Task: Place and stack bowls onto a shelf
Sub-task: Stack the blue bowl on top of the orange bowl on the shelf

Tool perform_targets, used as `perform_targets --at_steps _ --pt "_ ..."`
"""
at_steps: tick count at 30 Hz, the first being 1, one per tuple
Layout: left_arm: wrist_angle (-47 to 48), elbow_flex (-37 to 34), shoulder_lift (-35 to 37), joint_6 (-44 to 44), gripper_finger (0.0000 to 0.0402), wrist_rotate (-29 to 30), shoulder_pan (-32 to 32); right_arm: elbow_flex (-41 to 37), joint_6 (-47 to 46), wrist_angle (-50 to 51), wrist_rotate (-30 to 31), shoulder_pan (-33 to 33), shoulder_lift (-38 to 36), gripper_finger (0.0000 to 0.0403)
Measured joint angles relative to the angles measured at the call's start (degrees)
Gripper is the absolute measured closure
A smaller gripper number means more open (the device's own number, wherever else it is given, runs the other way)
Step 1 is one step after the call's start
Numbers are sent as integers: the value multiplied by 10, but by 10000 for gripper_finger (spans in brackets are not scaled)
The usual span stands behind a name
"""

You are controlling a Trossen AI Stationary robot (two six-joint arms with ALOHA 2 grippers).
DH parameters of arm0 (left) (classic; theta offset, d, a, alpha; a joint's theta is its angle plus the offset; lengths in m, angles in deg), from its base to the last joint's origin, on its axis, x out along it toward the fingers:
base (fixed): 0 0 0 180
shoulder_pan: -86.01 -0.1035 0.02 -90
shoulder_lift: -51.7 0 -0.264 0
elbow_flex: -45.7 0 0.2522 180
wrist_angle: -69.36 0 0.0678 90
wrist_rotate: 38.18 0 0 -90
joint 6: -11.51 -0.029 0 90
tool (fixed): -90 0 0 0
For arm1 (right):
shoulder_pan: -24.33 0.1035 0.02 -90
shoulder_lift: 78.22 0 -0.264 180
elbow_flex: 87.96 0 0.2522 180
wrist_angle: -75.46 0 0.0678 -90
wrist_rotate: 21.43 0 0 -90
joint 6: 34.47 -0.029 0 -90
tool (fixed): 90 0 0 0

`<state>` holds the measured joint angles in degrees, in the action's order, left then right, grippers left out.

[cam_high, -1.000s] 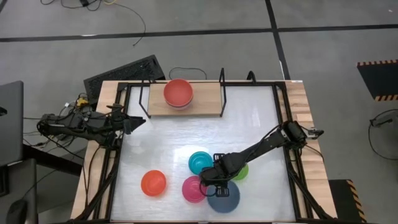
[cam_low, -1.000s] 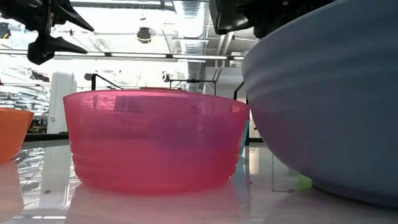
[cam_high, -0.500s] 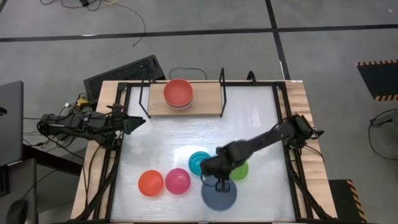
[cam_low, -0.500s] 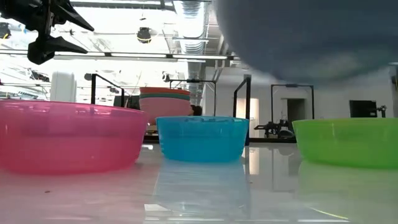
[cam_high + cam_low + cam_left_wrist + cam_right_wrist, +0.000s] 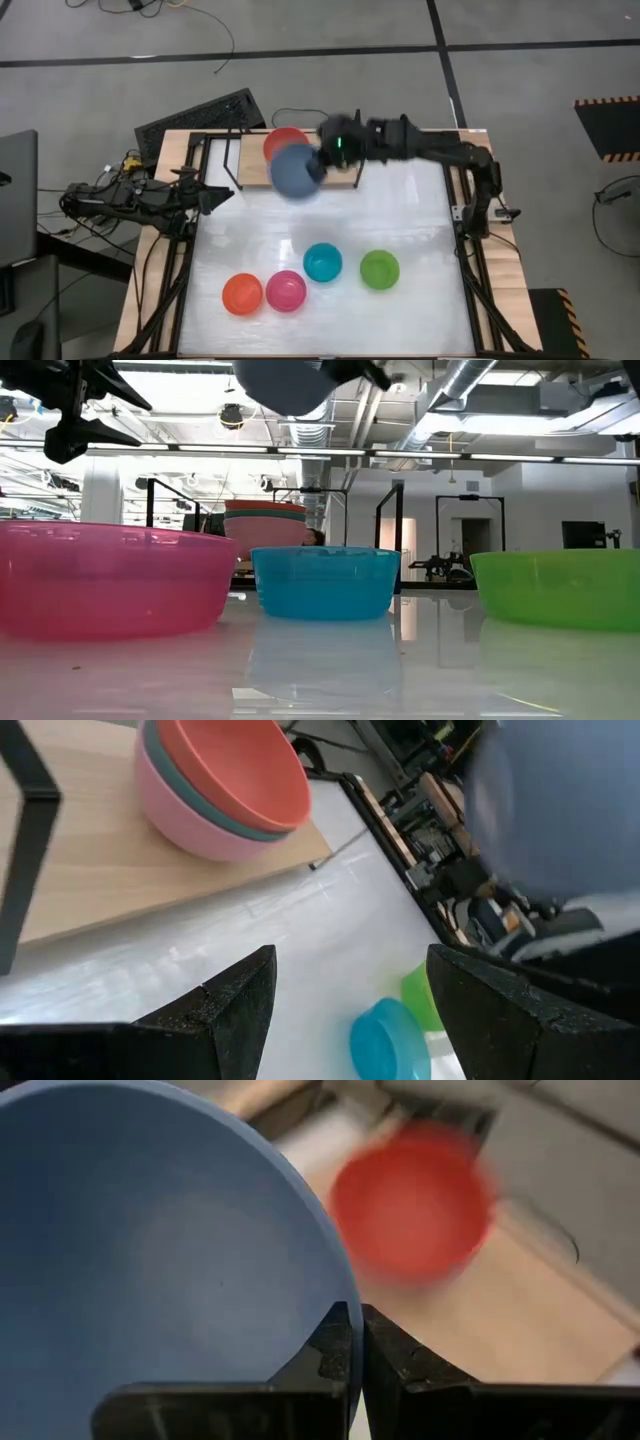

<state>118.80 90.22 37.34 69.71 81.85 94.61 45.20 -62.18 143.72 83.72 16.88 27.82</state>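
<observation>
We are carrying the grey-blue bowl [image 5: 296, 171], its rim pinched in our right gripper [image 5: 322, 160], over the shelf [image 5: 340, 172] beside what looks like a three-bowl stack [image 5: 286, 143]. Orange [image 5: 244, 294], magenta [image 5: 285, 290], teal [image 5: 323, 262] and lime [image 5: 380, 269] are waiting; our left gripper [image 5: 212, 196] is idling, fingers apart.

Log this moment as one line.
right hand: shut on grey-blue bowl, beside shelf stack | left hand: open, table's left edge

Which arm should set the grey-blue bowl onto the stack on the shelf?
The right. Its hand is shut on the grey-blue bowl's rim and hangs beside the stack on the shelf. The left hand waits open at the table's left edge, holding nothing.
</observation>
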Motion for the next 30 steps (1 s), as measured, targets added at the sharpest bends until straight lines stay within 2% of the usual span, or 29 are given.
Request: perform_targets --at_steps 6,11,13,20,30 --pt "0 0 0 33 157 32 0 0 -21 -113 -39 -107 17 375" --pt "0 0 0 52 157 49 0 -1 -25 -157 -127 -163 55 375" --pt "0 0 0 62 157 56 0 -2 -21 -141 -155 -181 69 375" --pt "0 0 0 84 157 96 0 -2 -8 -163 -210 -197 129 375" --pt "0 0 0 88 157 125 0 -2 -3 -121 -256 -205 164 375"
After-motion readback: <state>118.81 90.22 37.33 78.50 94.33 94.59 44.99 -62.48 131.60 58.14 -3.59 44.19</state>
